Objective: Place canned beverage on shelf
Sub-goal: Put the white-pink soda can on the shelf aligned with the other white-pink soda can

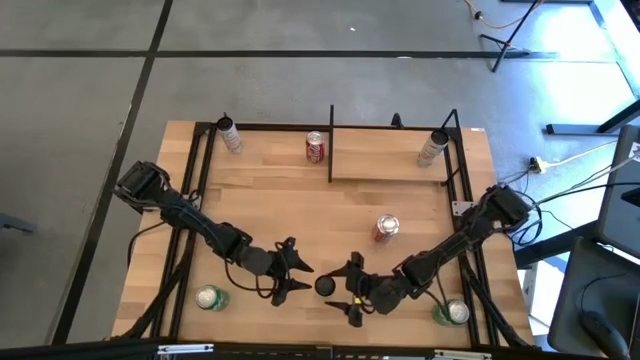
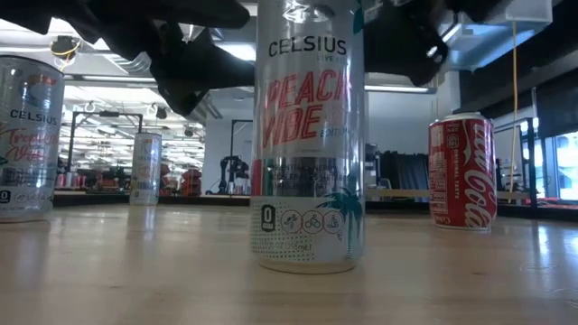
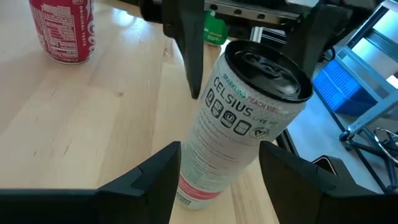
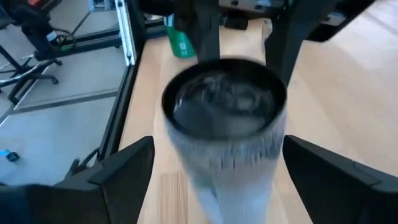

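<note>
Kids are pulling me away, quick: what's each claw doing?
Left claw: part open, just short of the can.
Right claw: open, around the same can.

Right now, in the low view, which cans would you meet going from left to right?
Celsius can at the left edge → slim far can → tall Celsius Peach Vibe can → red Coca-Cola can.

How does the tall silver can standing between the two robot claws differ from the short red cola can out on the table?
The tall silver Celsius can is slim, with peach lettering; the short red Coca-Cola can is squatter and red all over. The silver can stands between the left gripper and right gripper, their fingers open on either side of it; the red can stands alone, farther from both. Both are upright on the wooden tabletop, not on the shelf.
</note>
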